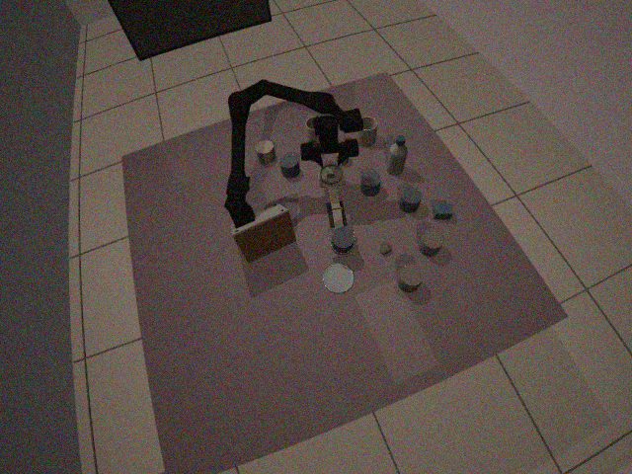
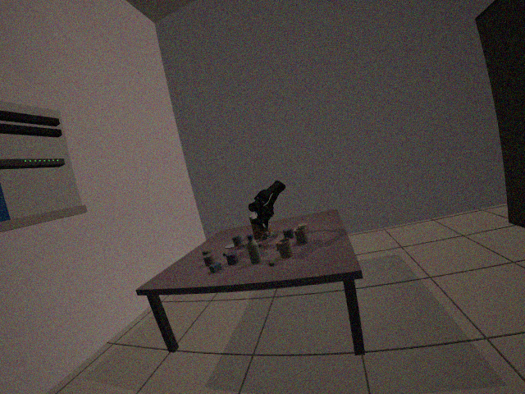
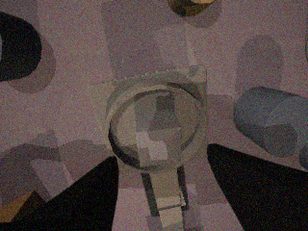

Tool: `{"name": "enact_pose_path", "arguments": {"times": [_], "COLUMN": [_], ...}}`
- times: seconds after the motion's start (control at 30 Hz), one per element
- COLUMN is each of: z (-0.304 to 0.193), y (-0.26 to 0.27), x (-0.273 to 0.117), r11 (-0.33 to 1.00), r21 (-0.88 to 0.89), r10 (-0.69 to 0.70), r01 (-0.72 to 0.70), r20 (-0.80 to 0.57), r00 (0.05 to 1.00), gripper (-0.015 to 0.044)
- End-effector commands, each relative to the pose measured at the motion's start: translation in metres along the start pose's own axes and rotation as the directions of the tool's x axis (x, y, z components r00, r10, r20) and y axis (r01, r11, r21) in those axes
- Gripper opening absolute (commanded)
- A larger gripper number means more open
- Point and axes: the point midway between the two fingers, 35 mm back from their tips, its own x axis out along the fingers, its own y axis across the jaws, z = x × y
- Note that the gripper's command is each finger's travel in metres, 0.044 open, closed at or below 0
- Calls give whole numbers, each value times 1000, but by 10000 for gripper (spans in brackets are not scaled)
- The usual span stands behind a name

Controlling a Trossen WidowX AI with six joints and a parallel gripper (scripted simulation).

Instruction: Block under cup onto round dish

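The balance's far pan has a raised round rim and no cup on it. A small greyish block lies inside that rim. A blue-grey cup stands on the near end of the beam. The other cup stands on the table left of the balance. The pale round dish lies just nearer than the near cup. My gripper is open and empty above the far pan, its fingers on either side of it in the wrist view.
Another blue cup stands right of the pan, with one farther right. A bottle and a beige cup stand behind. An orange-brown box stands left of the beam. Two clear cups stand at the right.
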Motion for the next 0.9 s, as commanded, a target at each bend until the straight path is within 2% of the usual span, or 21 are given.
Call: {"name": "enact_pose_path", "arguments": {"times": [0.0,0.77,0.87], "z": [-2,-2,-2], "y": [0,1,1], "x": [6,41,41], "r11": [1000,1000,1000], "r21": [12,12,12], "r10": [8,8,8], "r01": [-8,-8,-8], "r20": [4,5,5], "r00": [1000,1000,1000], "gripper": [260,260,181]}}
